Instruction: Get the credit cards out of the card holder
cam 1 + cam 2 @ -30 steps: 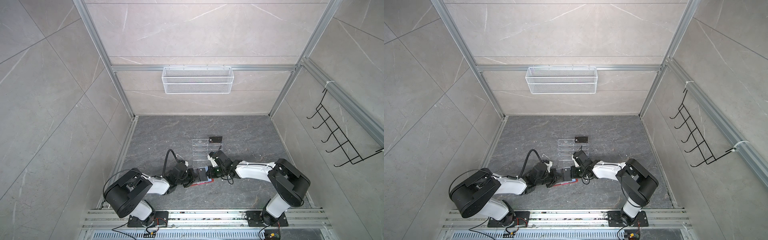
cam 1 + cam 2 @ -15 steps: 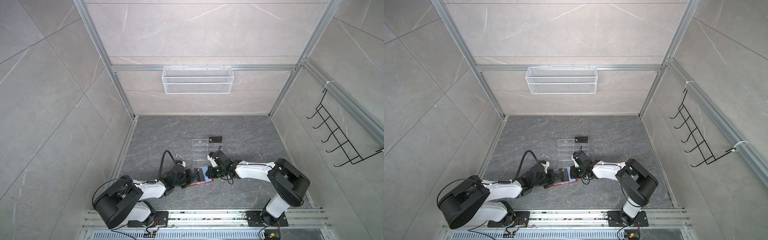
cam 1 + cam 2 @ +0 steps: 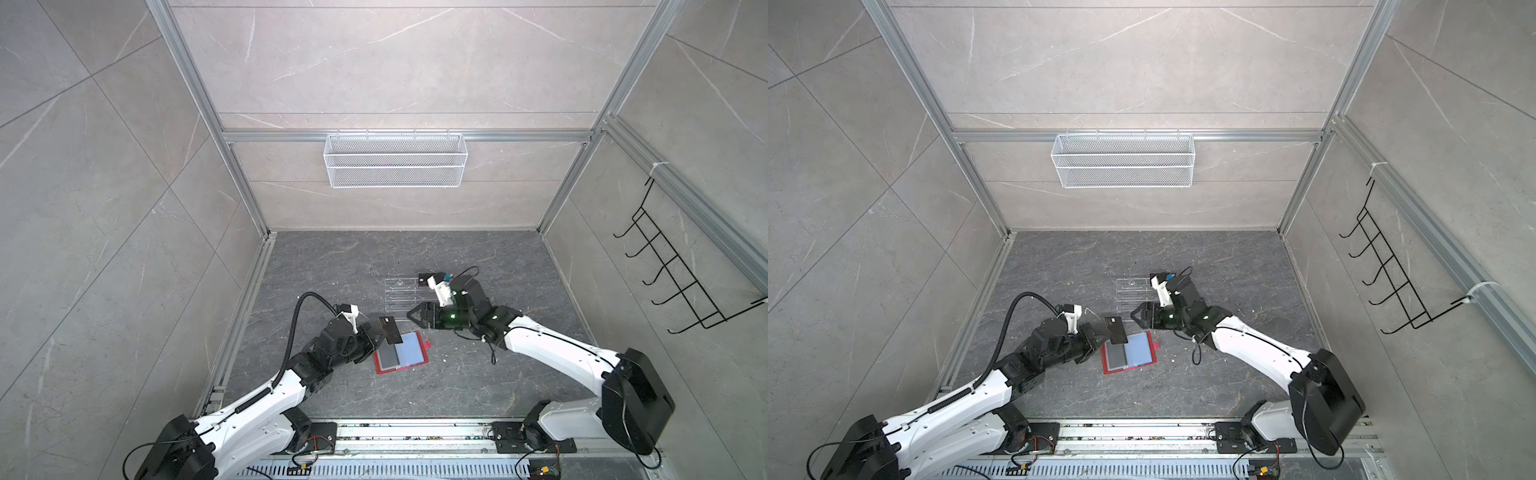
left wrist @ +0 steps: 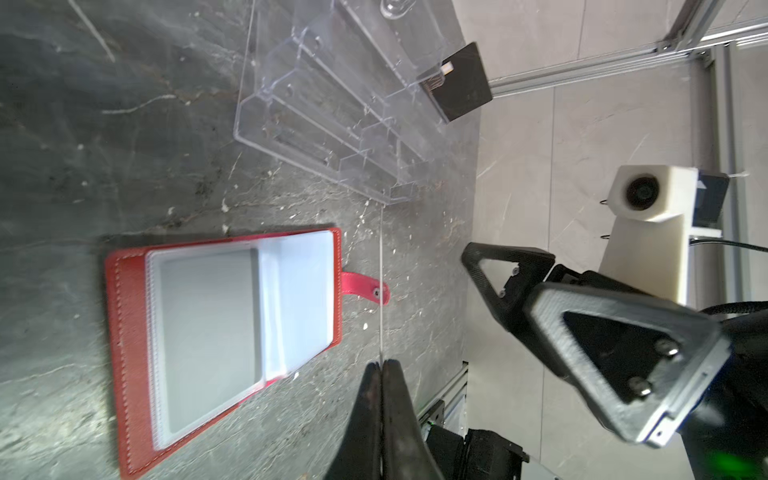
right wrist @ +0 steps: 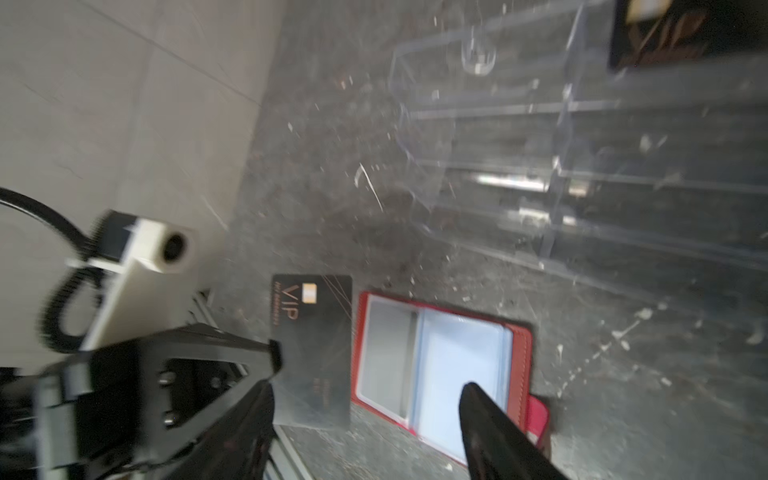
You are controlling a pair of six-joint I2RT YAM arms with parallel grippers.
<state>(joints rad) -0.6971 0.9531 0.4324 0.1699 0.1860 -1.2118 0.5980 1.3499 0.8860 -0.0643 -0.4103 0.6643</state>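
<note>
The red card holder (image 3: 399, 369) (image 3: 1128, 369) lies open on the grey floor, its clear sleeves facing up. My left gripper (image 3: 381, 332) (image 4: 380, 366) is shut on one edge of a black credit card (image 3: 391, 330) (image 3: 1116, 330) with "VIP" lettering (image 5: 311, 332), held just above the holder's left side. That card shows edge-on (image 4: 380, 270) in the left wrist view. My right gripper (image 3: 412, 314) (image 5: 365, 399) is open and empty, raised off the holder (image 5: 521, 345) on its far right side. Another dark card (image 3: 424, 279) (image 4: 457, 83) stands in the acrylic rack.
The clear acrylic tiered rack (image 3: 401, 295) (image 3: 1133, 293) (image 4: 332, 104) stands just behind the holder, close to my right gripper. A white wire basket (image 3: 395, 166) hangs on the back wall and a black hook rack (image 3: 681, 282) on the right wall.
My right gripper has opened and lifted away from the holder toward the rack. My left gripper has pulled the black card clear of the holder and raised it.
</note>
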